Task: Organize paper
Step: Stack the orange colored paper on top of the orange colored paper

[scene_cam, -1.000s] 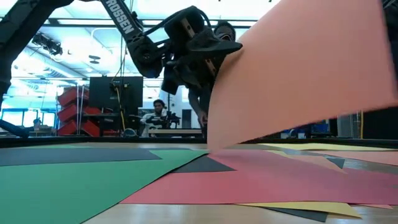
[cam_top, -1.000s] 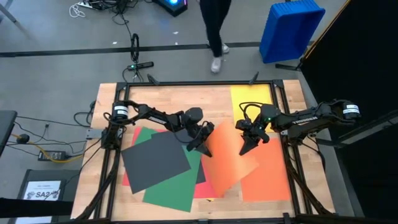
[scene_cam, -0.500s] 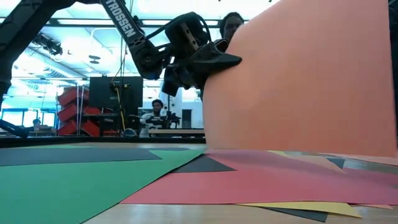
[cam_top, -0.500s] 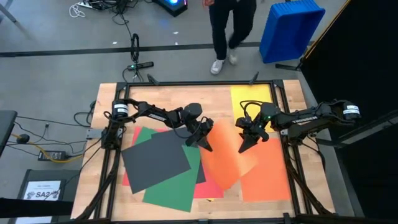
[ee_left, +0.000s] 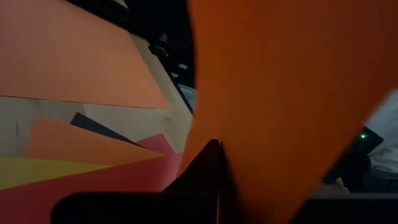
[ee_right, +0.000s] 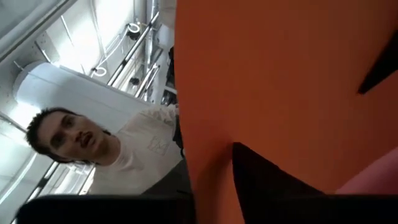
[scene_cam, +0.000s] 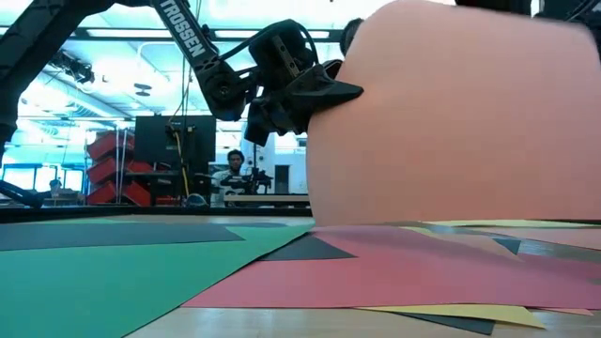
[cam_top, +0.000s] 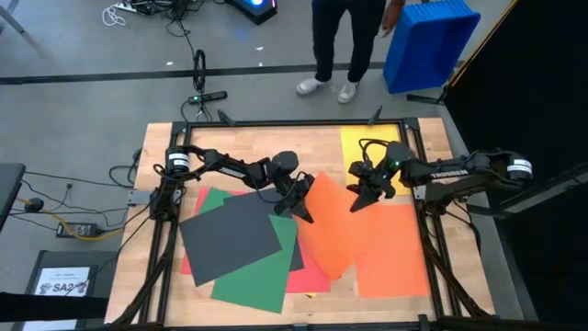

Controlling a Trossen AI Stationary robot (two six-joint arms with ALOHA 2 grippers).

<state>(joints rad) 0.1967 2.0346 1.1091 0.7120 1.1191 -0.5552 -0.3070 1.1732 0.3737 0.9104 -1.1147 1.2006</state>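
Robotics lab / workshop: grey concrete floor w/ loose cables, black metal-framed wooden table, big blue plastic bin, red storage racks and dark monitor in bkgd, seated person at a bench.

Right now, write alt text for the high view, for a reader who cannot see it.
Left gripper is shut on a lifted orange sheet mid-table; the right gripper is at its far edge. Dark grey, green and red paper lie overlapped on the left.
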